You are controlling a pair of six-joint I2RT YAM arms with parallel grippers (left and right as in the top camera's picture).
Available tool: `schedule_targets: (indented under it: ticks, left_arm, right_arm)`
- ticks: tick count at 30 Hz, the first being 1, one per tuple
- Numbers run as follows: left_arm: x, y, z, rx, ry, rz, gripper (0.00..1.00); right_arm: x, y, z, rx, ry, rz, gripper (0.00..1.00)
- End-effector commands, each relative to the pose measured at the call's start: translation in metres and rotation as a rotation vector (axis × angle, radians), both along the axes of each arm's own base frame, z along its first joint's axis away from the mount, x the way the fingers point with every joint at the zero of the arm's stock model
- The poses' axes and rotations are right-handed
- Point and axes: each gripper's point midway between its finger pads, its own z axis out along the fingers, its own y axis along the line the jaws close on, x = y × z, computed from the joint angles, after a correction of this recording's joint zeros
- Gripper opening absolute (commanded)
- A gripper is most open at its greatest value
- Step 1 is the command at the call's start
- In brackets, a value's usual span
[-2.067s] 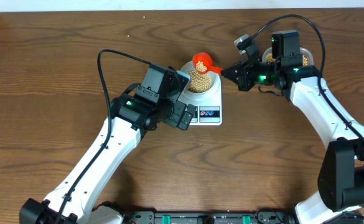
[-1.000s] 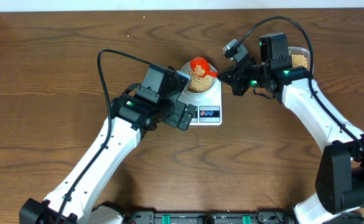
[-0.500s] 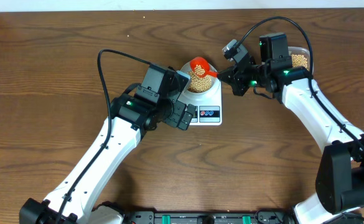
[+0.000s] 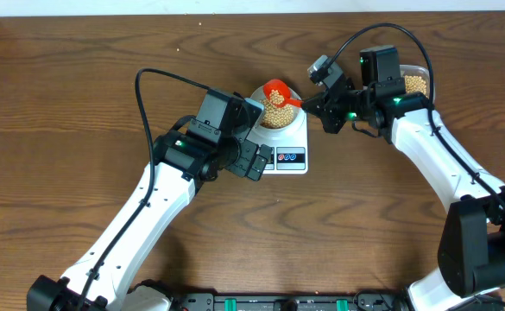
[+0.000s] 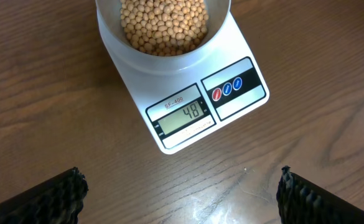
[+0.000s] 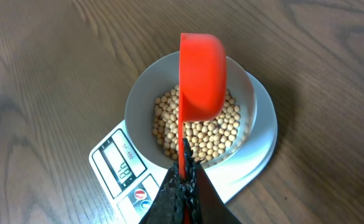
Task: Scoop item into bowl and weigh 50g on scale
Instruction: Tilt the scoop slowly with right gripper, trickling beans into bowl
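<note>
**On the scale (image 4: 299, 142), a bowl (image 4: 278, 127) of soybeans (image 4: 274, 111) beneath a red scoop (image 4: 278, 89)**

Near the far edge of the wooden table (image 4: 79, 104), seen from overhead, the white scale carries the pale bowl, which is partly filled with soybeans. The red scoop hangs over the bowl's far side, its handle running right into the right gripper (image 4: 308, 102). The left gripper (image 4: 252, 161) sits at the scale's near-left corner. A clear tub (image 4: 418, 79) with more soybeans lies behind the right arm.

Below the left wrist, the scale lies at an angle, with the bowl at the top of the frame. Its grey display (image 5: 186, 114) reads 48, and beside it are round red and blue buttons (image 5: 226, 89). The left gripper's two dark fingers stand wide apart at the bottom corners, holding nothing.

Under the right wrist, the scoop hovers above the beans with its rounded back towards the camera. The right gripper's fingers are pressed together on the thin handle.
</note>
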Motion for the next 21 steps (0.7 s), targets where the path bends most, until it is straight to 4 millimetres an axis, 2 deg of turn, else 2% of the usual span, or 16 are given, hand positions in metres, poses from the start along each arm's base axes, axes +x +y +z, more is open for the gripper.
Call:
schedule_targets:
  ticks: [1, 21]
  left_arm:
    - [-0.0007, 0.0005, -0.0036, 0.002, 0.013, -0.006, 1.00]
    - [-0.0007, 0.0005, -0.0036, 0.002, 0.013, -0.006, 1.00]
  right_arm:
    - [-0.0009, 0.0038, 0.0164, -0.002, -0.068, 0.035, 0.01]
    - [-0.0012, 0.0037, 0.0162, -0.017, -0.097, 0.061, 0.01]
